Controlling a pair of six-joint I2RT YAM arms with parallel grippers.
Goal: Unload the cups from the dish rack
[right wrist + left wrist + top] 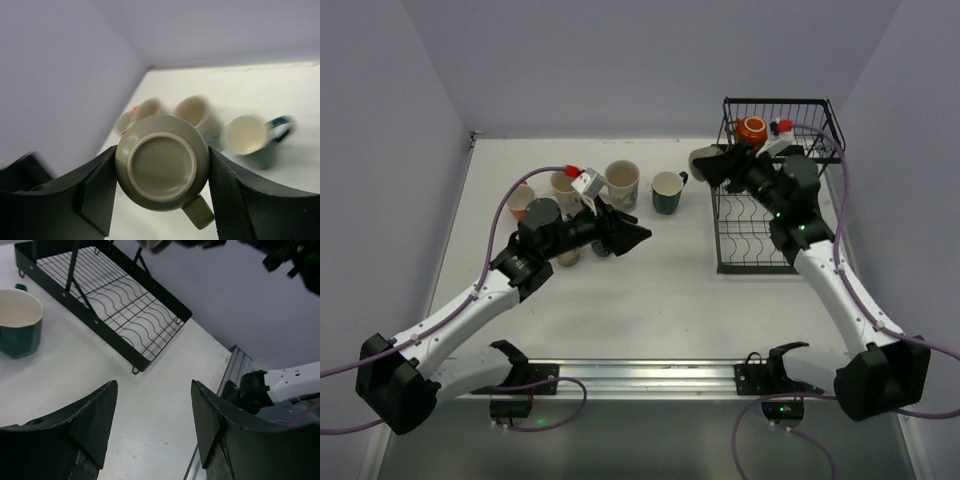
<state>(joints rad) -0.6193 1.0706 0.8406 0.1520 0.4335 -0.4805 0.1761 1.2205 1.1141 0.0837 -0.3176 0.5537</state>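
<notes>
Right gripper: mine, clamped on a small beige mug. The mug's base faces my wrist camera and it is held just left of the dish rack's upper basket.
Left gripper: mine, fingers spread, nothing between them, over the table.
Orange-red mug: in the upper basket.
Dark teal mug, cream patterned mug: upright on the table, left of the rack.
</notes>
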